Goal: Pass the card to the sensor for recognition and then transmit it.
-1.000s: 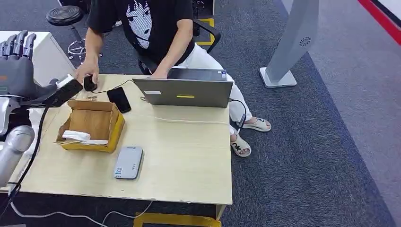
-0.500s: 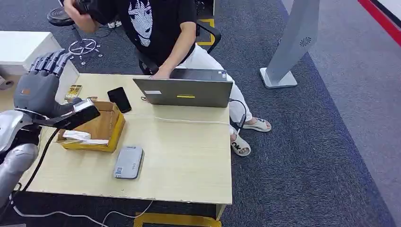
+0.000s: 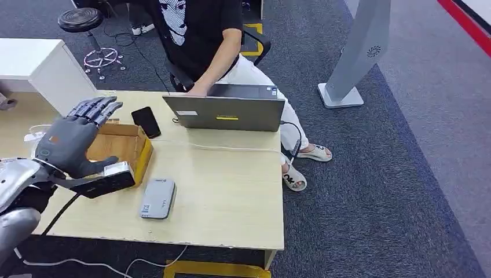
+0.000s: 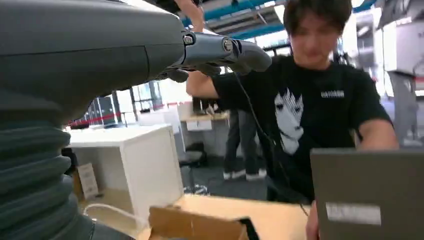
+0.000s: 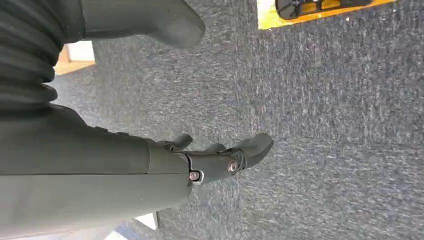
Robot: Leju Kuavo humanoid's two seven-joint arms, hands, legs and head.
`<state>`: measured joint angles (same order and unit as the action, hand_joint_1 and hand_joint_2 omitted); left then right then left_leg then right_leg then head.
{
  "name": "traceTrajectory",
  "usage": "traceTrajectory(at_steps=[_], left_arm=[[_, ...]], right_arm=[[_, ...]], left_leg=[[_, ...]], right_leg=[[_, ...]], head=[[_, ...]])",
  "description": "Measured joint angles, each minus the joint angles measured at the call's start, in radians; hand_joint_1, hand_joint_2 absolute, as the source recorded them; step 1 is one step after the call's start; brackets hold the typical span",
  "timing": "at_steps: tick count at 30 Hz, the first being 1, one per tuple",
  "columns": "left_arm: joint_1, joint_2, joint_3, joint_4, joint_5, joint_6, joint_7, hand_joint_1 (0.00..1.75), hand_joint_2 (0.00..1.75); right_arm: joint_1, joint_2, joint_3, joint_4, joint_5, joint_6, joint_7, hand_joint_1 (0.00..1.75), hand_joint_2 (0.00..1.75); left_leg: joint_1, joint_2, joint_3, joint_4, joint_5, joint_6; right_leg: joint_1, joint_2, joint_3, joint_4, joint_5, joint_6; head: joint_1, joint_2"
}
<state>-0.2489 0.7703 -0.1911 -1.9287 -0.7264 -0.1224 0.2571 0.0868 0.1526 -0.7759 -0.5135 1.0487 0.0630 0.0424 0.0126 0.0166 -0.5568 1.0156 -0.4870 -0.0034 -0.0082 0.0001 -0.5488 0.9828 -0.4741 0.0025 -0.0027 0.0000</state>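
Grey hand, silver arm

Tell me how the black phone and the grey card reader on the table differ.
The phone is black, thin and glossy; the card reader is light grey, thicker and matte. The phone lies at the far side of the table, beside the cardboard box and near the laptop; the card reader lies near the front edge. Both are flat rounded rectangles, lying untouched.

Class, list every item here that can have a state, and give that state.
Left hand: open, fingers spread.
Right hand: open, holding nothing.
Laptop: lid open.
Cardboard box: top open.
Phone: flat, screen dark.
Sensor: flat on table, nothing on it.
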Motion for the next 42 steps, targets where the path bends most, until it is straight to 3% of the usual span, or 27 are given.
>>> traceTrajectory(at_steps=[6, 12, 17, 22, 31, 35, 42], left_arm=[[0.061, 0.058, 0.0, -0.055, -0.003, -0.036, 0.021, 0.0, 1.75], [0.147, 0.109, 0.018, -0.085, -0.062, -0.083, 0.105, 0.0, 1.75], [0.211, 0.112, 0.05, -0.1, -0.094, -0.088, 0.12, 0.0, 1.75], [0.27, 0.112, 0.078, -0.105, -0.211, -0.087, 0.152, 0.0, 1.75], [0.328, 0.106, 0.106, -0.105, -0.318, -0.087, 0.183, 0.0, 1.75], [0.337, 0.088, 0.119, -0.095, -0.39, -0.085, 0.197, 0.0, 1.75], [0.339, 0.038, 0.133, -0.041, -0.415, -0.053, 0.203, 0.0, 1.75]], right_arm=[[0.014, 0.024, -0.03, -0.061, 0.021, 0.034, 0.018, 0.0, 1.75], [0.019, 0.052, -0.068, -0.102, 0.051, 0.056, 0.02, 0.0, 1.75], [0.023, 0.072, -0.094, -0.132, 0.065, 0.069, 0.02, 0.0, 1.75], [0.03, 0.082, -0.117, -0.164, 0.093, 0.094, 0.027, 0.0, 1.75], [0.035, 0.088, -0.143, -0.189, 0.113, 0.102, 0.025, 0.0, 1.75], [0.036, 0.09, -0.155, -0.189, 0.135, 0.102, 0.012, 0.0, 1.75], [0.037, 0.09, -0.172, -0.189, 0.159, 0.1, 0.006, 0.0, 1.75]], left_leg=[[0.0, -0.001, 0.0, 0.0, 0.0, 0.0], [0.0, 0.0, 0.0, 0.0, 0.0, 0.0], [0.0, -0.001, 0.0, 0.0, 0.0, 0.0], [0.0, -0.001, 0.0, 0.0, 0.0, 0.0], [0.0, -0.001, 0.0, 0.0, 0.0, 0.0], [0.0, -0.002, 0.0, 0.0, 0.0, 0.0], [0.0, -0.002, 0.0, 0.0, 0.0, 0.0]], right_leg=[[0.0, 0.0, 0.0, 0.0, 0.0, 0.0], [0.0, 0.0, 0.0, 0.0, 0.0, 0.0], [0.0, -0.001, 0.0, 0.0, 0.0, 0.0], [0.0, -0.001, 0.0, 0.0, 0.0, 0.0], [0.0, -0.001, 0.001, 0.0, 0.0, 0.0], [0.0, -0.002, 0.001, 0.0, 0.0, 0.0], [0.0, -0.002, 0.001, 0.0, 0.0, 0.0]], head=[[0.0, 0.0], [0.0, 0.0], [0.0, 0.0], [0.0, 0.0], [0.0, 0.0], [0.0, 0.0], [0.0, 0.0]])
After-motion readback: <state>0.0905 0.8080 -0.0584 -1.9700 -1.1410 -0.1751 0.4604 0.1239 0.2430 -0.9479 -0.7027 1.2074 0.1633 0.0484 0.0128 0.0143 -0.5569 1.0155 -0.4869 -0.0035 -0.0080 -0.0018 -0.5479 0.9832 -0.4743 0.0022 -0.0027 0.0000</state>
